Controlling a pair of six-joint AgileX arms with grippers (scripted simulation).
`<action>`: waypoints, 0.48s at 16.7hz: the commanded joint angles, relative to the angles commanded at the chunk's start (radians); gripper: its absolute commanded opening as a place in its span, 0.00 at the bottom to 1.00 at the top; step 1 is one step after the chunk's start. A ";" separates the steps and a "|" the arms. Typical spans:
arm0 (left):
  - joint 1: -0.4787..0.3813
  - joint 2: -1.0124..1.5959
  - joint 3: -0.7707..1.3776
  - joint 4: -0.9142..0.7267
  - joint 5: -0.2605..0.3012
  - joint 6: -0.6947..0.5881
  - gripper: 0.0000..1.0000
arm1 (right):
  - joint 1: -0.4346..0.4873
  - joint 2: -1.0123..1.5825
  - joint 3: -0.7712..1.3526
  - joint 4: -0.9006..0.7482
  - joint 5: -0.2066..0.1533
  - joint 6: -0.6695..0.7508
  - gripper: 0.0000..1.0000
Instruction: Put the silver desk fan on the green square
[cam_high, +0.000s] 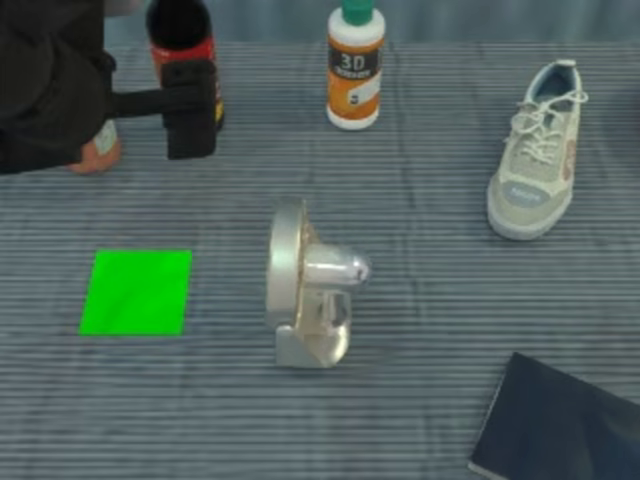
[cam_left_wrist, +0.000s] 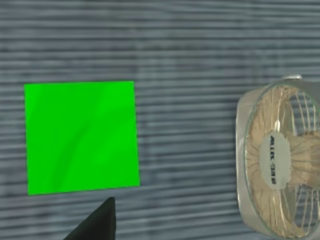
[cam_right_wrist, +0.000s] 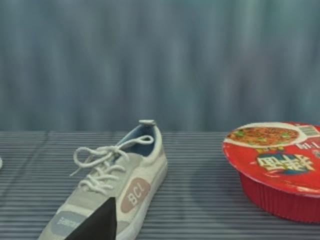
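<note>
A white-and-orange bottle (cam_high: 355, 68) is seen at the table's (cam_high: 430, 330) far edge, a grey laced shoe (cam_high: 536, 152) toward its right edge, a red noodle bowl (cam_right_wrist: 278, 167) beside the shoe, and a dark book (cam_high: 555, 425) at the near right corner.

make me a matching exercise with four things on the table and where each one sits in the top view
Things:
1. silver desk fan
2. green square
3. sneaker
4. white and orange bottle

Places:
A. far edge, near the middle
B. left side, flat on the cloth
C. right side, toward the far edge
D. centre of the table, standing on its base

Pairs: 1-D, 2-B, 3-C, 4-A
</note>
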 joint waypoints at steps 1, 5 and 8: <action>-0.028 0.099 0.097 -0.068 0.000 -0.026 1.00 | 0.000 0.000 0.000 0.000 0.000 0.000 1.00; -0.126 0.442 0.433 -0.304 0.001 -0.113 1.00 | 0.000 0.000 0.000 0.000 0.000 0.000 1.00; -0.178 0.617 0.602 -0.430 0.001 -0.158 1.00 | 0.000 0.000 0.000 0.000 0.000 0.000 1.00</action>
